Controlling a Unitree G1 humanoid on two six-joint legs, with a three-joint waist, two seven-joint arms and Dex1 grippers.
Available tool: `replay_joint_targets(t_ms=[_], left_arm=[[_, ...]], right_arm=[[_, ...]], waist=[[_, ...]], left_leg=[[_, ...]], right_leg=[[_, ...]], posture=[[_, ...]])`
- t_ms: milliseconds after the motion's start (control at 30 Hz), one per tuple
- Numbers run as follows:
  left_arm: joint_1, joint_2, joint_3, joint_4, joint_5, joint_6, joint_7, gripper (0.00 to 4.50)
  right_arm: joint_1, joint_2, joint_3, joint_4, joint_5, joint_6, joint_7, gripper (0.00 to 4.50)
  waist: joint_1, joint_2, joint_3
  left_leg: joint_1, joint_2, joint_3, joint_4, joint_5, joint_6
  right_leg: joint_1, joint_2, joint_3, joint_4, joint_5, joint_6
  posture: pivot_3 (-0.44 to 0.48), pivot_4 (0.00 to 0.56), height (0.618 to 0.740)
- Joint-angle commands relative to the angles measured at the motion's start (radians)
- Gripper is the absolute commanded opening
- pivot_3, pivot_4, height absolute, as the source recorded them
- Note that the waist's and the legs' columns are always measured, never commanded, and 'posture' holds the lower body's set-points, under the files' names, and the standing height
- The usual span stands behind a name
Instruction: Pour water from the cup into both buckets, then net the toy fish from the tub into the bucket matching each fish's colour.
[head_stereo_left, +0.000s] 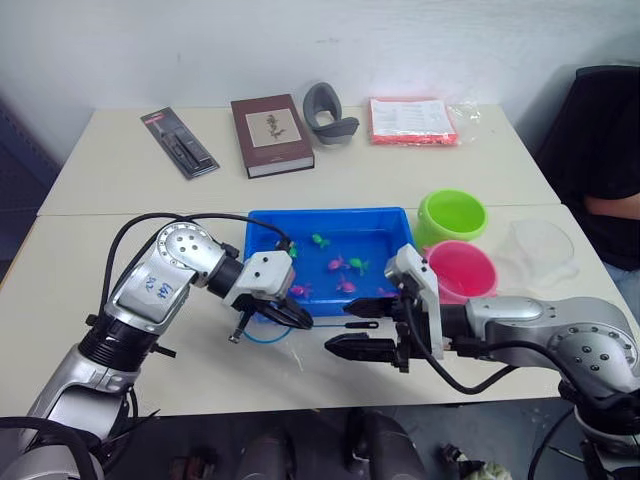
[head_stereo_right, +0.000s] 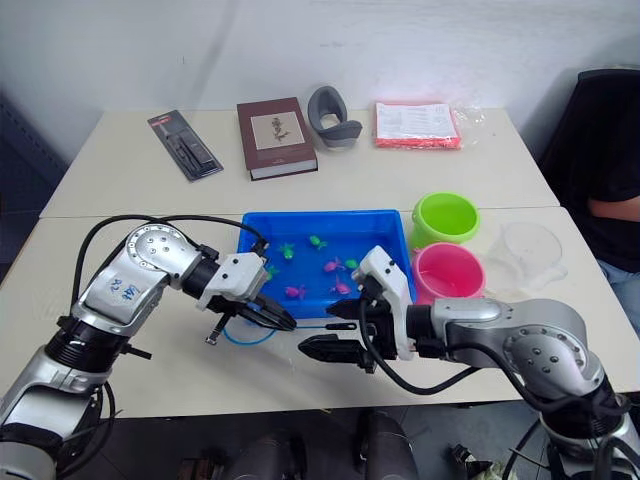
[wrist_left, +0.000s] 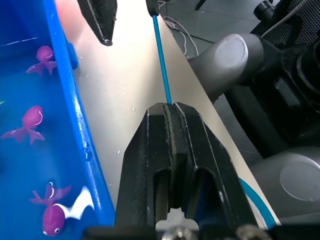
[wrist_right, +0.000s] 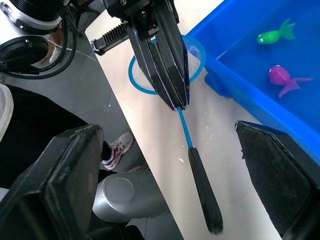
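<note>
My left gripper has its jaws clenched on the thin blue shaft of the small round light-blue hoop net, close to the hoop. My right gripper stands released, jaws wide, straddling the net's black grip above the table's front edge.

The risk, as I judge it, lies in this handover: my left hold sits on a slim, slick shaft, so the net could swivel or slip off the front edge before my right jaws close, or they could close beside the grip.

The shallow rectangular bright blue plastic tub sits mid-table with the tiny pink and green toy fish in it; the lime green and pink round plastic buckets and the clear plastic cup stand toward the right edge.

The right wrist view shows the hoop behind my left jaws; the head views partly hide it.
</note>
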Motion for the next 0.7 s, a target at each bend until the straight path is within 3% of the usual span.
replay_joint_targets(t_ms=[33, 233, 400, 500, 633, 700], left_arm=[[-0.024, -0.010, 0.013, -0.036, -0.004, 0.013, 0.017, 0.00], [-0.019, -0.023, 0.027, -0.037, -0.013, 0.020, 0.030, 0.00], [0.002, -0.026, 0.054, -0.050, -0.055, 0.045, 0.031, 0.00], [0.019, -0.040, 0.100, -0.060, -0.111, 0.068, 0.037, 0.90], [0.003, -0.026, 0.243, 0.005, -0.188, 0.085, 0.079, 2.68], [-0.039, 0.005, 0.354, 0.107, -0.244, 0.150, 0.114, 3.58]], right_arm=[[-0.015, 0.015, 0.001, -0.001, 0.018, -0.001, -0.005, 3.18], [-0.013, 0.022, 0.000, -0.004, -0.006, -0.004, 0.003, 0.23], [-0.005, 0.018, -0.002, -0.026, -0.054, -0.025, 0.047, 0.10], [0.006, 0.008, -0.015, -0.053, -0.094, -0.054, 0.093, 0.00], [0.034, -0.038, -0.096, -0.105, -0.143, -0.128, 0.178, 0.00], [0.057, -0.125, -0.147, -0.138, -0.212, -0.153, 0.229, 0.00]], waist=[[0.000, 0.000, 0.000], [0.000, 0.000, 0.000], [0.000, 0.000, 0.000], [0.000, 0.000, 0.000], [0.000, 0.000, 0.000], [0.001, 0.000, 0.000]], left_leg=[[0.000, 0.000, 0.000, 0.000, 0.000, 0.000], [0.000, 0.000, 0.000, 0.000, 0.000, 0.000], [0.000, 0.000, 0.000, 0.000, 0.000, 0.000], [0.000, 0.000, 0.000, 0.000, 0.000, 0.000], [-0.001, 0.000, -0.001, 0.001, 0.000, 0.000], [-0.001, 0.000, -0.001, 0.001, 0.000, 0.000]], right_leg=[[0.000, 0.000, 0.000, 0.000, 0.000, 0.000], [0.000, 0.000, 0.000, 0.000, 0.000, 0.000], [0.000, 0.000, 0.000, 0.000, 0.000, 0.000], [0.000, 0.000, 0.000, 0.000, 0.000, 0.000], [0.000, 0.000, -0.001, 0.000, 0.000, 0.000], [0.000, 0.000, -0.001, 0.000, 0.000, 0.000]], posture=[[0.000, 0.150, 0.740], [0.000, 0.150, 0.740], [0.000, 0.150, 0.740], [0.000, 0.150, 0.740], [0.000, 0.150, 0.740], [0.000, 0.150, 0.740]])
